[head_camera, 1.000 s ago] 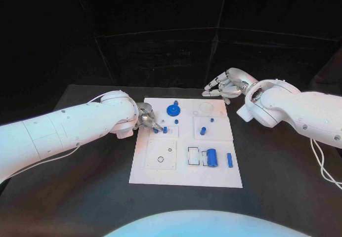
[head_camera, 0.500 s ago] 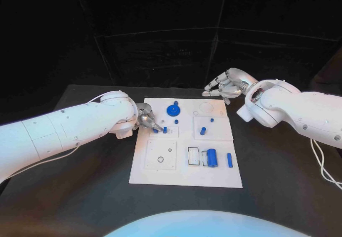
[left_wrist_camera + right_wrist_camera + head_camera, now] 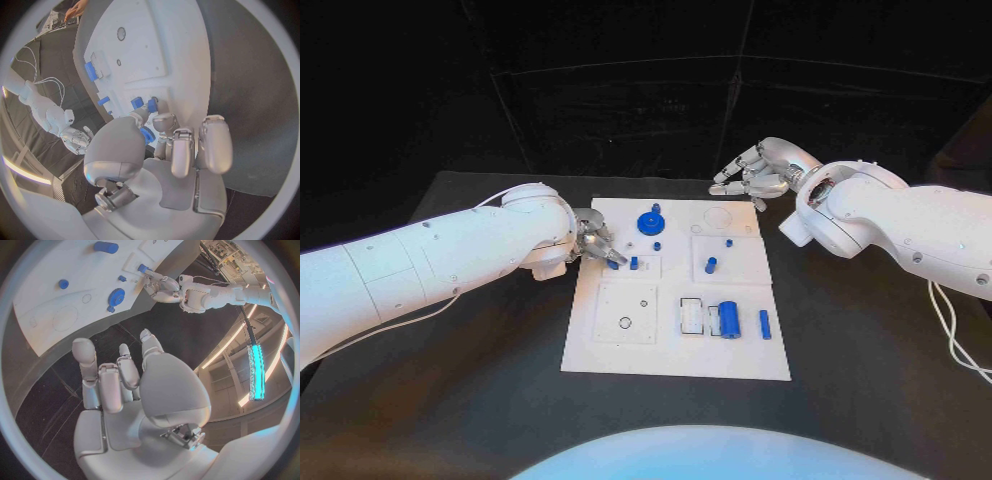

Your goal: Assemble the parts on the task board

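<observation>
Task board (image 3: pixel 678 345): flat white rectangular plate, matte, mid-table on the black table (image 3: pixel 473 400), w/ raised square panels and round holes. Left hand (image 3: pixel 597 247), silver metal w/ white arm, sits over the board's left edge near its far corner; fingers curled in, tips pinching a small blue peg (image 3: pixel 613 264) above the board. Left wrist view shows thumb and finger closed round a blue piece, other fingers (image 3: pixel 214 145) hanging beside. Just beside: another short blue peg (image 3: pixel 633 263) standing upright. Blue round gear-like disc (image 3: pixel 651 222) near far edge. Fat blue cylinder (image 3: pixel 727 319) lying near right edge, slim blue bar (image 3: pixel 764 323) beside it. Right hand (image 3: pixel 751 176) hovers beyond the board's far right corner, off the plate, fingers apart, holding nothing; smooth silver palm.
</observation>
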`<state>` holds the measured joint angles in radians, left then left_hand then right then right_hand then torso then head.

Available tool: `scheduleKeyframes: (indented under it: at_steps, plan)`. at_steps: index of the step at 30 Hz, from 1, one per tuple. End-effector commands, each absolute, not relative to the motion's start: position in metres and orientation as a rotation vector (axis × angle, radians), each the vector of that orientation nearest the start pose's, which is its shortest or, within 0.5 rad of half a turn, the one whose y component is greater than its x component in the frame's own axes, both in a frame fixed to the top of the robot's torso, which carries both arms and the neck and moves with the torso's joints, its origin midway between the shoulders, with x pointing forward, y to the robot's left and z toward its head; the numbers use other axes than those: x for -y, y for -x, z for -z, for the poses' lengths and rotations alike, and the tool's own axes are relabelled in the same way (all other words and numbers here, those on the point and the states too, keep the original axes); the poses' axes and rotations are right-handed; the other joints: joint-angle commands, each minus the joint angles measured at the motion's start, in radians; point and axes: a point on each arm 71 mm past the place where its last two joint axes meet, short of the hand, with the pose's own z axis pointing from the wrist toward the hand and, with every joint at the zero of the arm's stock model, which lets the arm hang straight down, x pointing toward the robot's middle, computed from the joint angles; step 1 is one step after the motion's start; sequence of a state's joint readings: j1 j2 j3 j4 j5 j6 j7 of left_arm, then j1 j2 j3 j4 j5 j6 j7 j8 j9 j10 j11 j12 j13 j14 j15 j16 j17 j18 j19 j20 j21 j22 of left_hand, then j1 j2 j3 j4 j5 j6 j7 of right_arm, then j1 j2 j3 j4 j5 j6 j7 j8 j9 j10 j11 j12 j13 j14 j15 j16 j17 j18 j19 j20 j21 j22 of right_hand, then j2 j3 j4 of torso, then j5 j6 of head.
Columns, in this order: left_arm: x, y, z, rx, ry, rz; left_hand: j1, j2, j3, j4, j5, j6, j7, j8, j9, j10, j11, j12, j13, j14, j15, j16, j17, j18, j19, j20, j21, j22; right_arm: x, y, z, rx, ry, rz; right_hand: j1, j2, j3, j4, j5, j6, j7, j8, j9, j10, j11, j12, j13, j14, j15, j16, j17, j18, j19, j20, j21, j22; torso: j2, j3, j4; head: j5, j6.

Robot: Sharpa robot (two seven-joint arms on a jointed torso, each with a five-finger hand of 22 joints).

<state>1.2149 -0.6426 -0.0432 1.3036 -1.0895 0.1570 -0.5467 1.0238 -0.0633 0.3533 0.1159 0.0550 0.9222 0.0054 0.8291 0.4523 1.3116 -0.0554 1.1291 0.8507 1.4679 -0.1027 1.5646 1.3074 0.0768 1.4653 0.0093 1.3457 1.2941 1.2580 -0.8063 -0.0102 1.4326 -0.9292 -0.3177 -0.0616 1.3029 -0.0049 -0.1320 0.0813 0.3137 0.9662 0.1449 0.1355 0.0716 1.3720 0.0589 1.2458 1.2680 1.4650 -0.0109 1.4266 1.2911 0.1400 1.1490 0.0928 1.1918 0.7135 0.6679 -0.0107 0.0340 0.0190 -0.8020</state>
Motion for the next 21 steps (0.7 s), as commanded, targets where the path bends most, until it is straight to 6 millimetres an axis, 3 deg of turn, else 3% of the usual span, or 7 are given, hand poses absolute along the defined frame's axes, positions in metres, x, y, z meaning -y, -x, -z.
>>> scheduleKeyframes:
  at_steps: [1, 21]
  plan:
    - [-0.1800, -0.5136, 0.2347, -2.343, 0.186, 0.337, 0.009, 0.004, -0.007, -0.003, -0.003, 0.006, 0.002, 0.003, 0.001, 0.006, -0.002, 0.003, -0.001, 0.103, -0.007, 0.006, 0.263, -0.015, 0.026, -0.008, 0.001, 0.000, 0.2132, -0.5184, 0.1539, -1.686, -0.349, -0.883, -0.002, 0.006, -0.005, -0.001, 0.005, -0.006, -0.002, 0.003, -0.001, -0.007, -0.002, -0.003, 0.000, 0.047, -0.007, -0.004, -0.001, 0.014, -0.008, -0.002, -0.005, -0.001, 0.000, -0.0001, -0.0006, 0.001, -0.001]
    - [-0.1755, -0.5129, 0.2348, -2.353, 0.167, 0.352, 0.017, -0.013, -0.035, -0.009, -0.004, 0.011, 0.001, 0.002, 0.002, 0.010, -0.003, 0.004, 0.002, 0.103, -0.007, 0.006, 0.263, -0.016, 0.027, -0.009, 0.004, 0.005, 0.2135, -0.5183, 0.1540, -1.687, -0.349, -0.883, -0.002, 0.006, -0.005, -0.001, 0.005, -0.006, -0.002, 0.003, -0.001, -0.007, -0.002, -0.003, 0.000, 0.047, -0.007, -0.004, -0.001, 0.014, -0.008, -0.002, -0.005, -0.001, 0.000, 0.0000, -0.0006, -0.001, -0.004]
